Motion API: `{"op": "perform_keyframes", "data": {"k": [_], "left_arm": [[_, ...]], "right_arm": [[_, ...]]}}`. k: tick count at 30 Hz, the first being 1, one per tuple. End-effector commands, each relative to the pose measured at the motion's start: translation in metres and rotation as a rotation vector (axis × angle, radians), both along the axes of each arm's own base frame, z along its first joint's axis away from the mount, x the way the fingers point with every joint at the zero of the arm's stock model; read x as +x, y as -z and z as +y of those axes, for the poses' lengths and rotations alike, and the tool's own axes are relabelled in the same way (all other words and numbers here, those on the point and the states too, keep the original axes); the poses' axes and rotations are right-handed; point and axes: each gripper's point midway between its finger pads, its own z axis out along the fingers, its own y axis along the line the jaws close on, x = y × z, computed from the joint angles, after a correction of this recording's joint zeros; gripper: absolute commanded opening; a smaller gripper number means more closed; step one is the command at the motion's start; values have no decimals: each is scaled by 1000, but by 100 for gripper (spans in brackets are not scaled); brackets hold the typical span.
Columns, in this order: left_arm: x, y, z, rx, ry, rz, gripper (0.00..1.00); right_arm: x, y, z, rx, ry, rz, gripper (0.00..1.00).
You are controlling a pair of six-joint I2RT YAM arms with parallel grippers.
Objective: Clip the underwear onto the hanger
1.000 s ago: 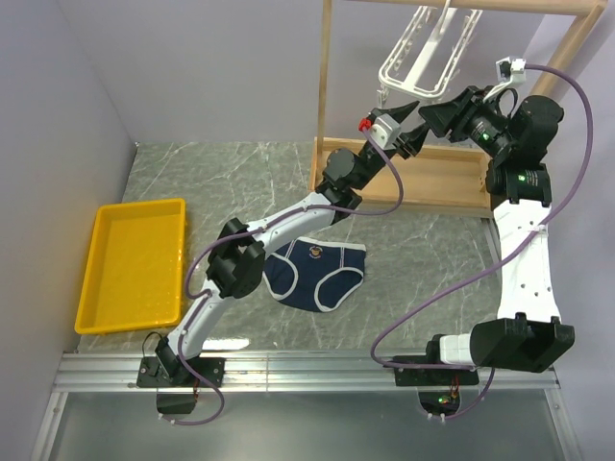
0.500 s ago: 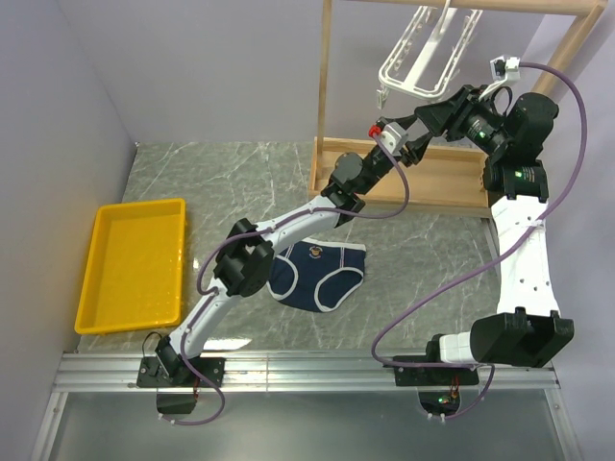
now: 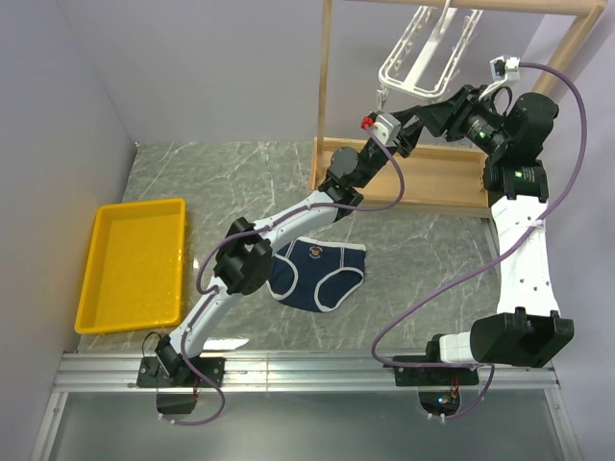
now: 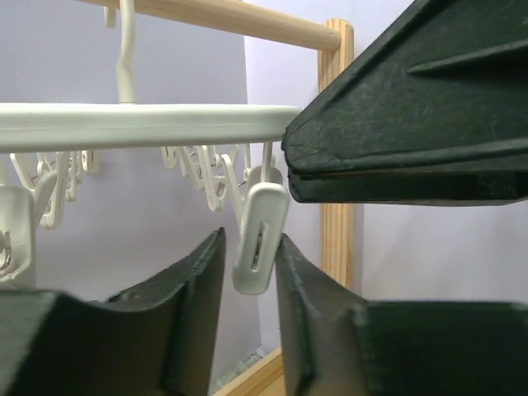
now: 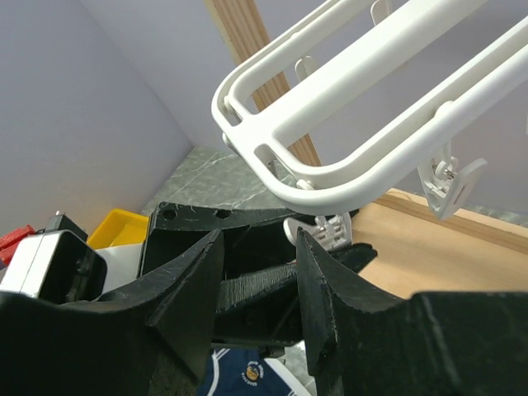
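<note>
The navy underwear (image 3: 318, 274) lies flat on the marble table, below both grippers; its top edge shows in the right wrist view (image 5: 247, 375). The white hanger (image 3: 423, 60) hangs from the wooden rail (image 4: 231, 16). My left gripper (image 3: 405, 120) is raised under the hanger's near corner. Its jaws (image 4: 247, 239) stand narrowly open around one dangling white clip (image 4: 260, 239), which sits close to the right finger. My right gripper (image 3: 432, 113) is open and empty. Its fingers (image 5: 260, 239) straddle the left gripper's fingers just below the hanger frame (image 5: 346, 124).
A yellow tray (image 3: 135, 264) sits at the table's left. The wooden rack's upright post (image 3: 325, 86) and base board (image 3: 432, 178) stand behind the grippers. More clips (image 4: 49, 186) hang along the hanger bar. Walls close in at left and back.
My left gripper has moved down a little at the hanger's corner clip. My right gripper has barely moved; its fingers still overlap the left one. The underwear has not moved.
</note>
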Motion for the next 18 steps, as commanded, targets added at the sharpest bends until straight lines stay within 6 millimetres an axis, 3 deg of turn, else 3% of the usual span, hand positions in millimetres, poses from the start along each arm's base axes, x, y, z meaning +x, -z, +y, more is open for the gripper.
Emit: {"op": "perform_keyframes", "data": {"k": [1,6,10,18], "left_arm": [[-10,-32,11,-73,28,-29,34],[-20,-36,13,-59,61,-41,27],[-27,-42,14,-54,88,-44,22],[-34,-50,18,-40,109,-43,17]], "right_arm": [[-10,-28,1,-9,9,-80,48],[-8,-39,-20,-58,104,-121,53],[-3,-33,-33,-100,140,-114,57],[4,-27,-30,-109,97,-94,60]]}}
